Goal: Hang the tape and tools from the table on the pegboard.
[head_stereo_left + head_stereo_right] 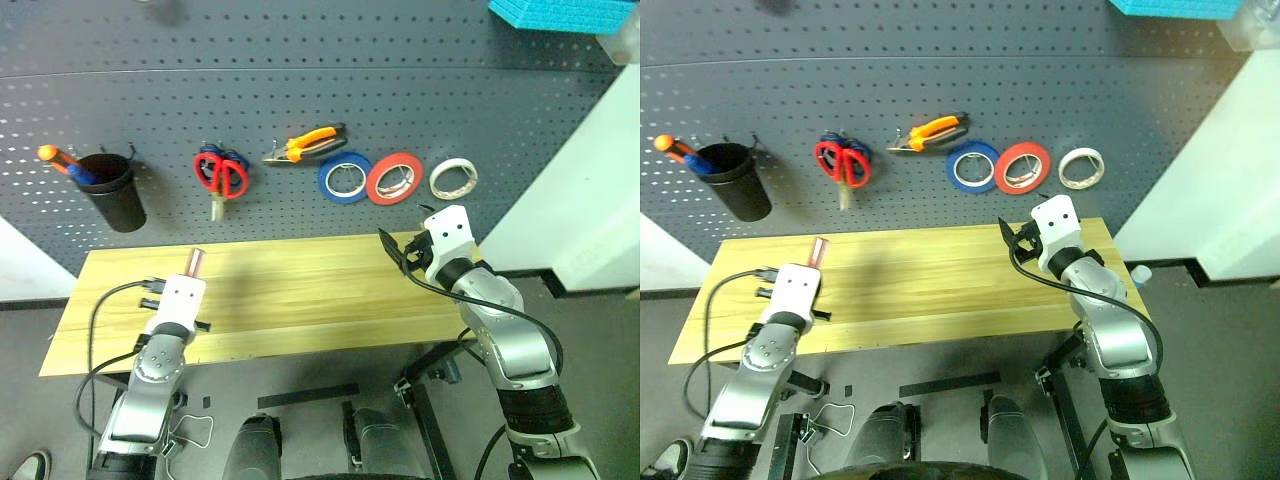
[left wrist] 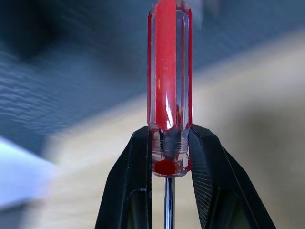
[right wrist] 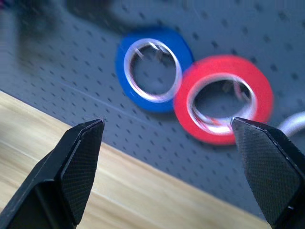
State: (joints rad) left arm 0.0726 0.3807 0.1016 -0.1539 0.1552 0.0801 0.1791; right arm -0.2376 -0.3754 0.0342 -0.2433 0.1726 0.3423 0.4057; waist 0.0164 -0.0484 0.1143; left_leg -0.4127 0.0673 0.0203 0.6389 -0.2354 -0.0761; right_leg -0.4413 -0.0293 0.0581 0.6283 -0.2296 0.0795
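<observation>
your left gripper [image 2: 167, 162] is pinched on the small red clear-handled screwdriver with the thin metal shaft [image 2: 169, 71], both black fingers [image 2: 131, 186] pressed against the collar end of the handle, shaft running back down between them. from the head views the handle tip pokes out past the gripper, over the left part of the rectangular light wooden plank table [image 1: 290, 290], off the surface as far as you can tell.

your right gripper [image 3: 167, 143] has its jaws spread wide, nothing between them. it hovers at the back right of the table, aimed at the large dark grey perforated pegboard [image 1: 300, 90], with the blue tape roll [image 3: 151, 69] and the red tape roll [image 3: 224, 98] straight ahead, the two rolls touching or overlapping at their edges.

on the pegboard, left to right: a black cup [image 1: 112, 190] holding an orange-and-blue-handled screwdriver [image 1: 62, 162]; the red-handled scissors [image 1: 228, 176] hanging over blue-handled scissors [image 1: 208, 152]; the orange-and-black-handled pliers [image 1: 310, 140], tilted; the blue roll; the red roll; then the thin cream-white tape roll [image 1: 453, 178] just beside the red one, furthest right.

a turquoise ribbed block [image 1: 550, 14] sits at the top right, on the pegboard.
</observation>
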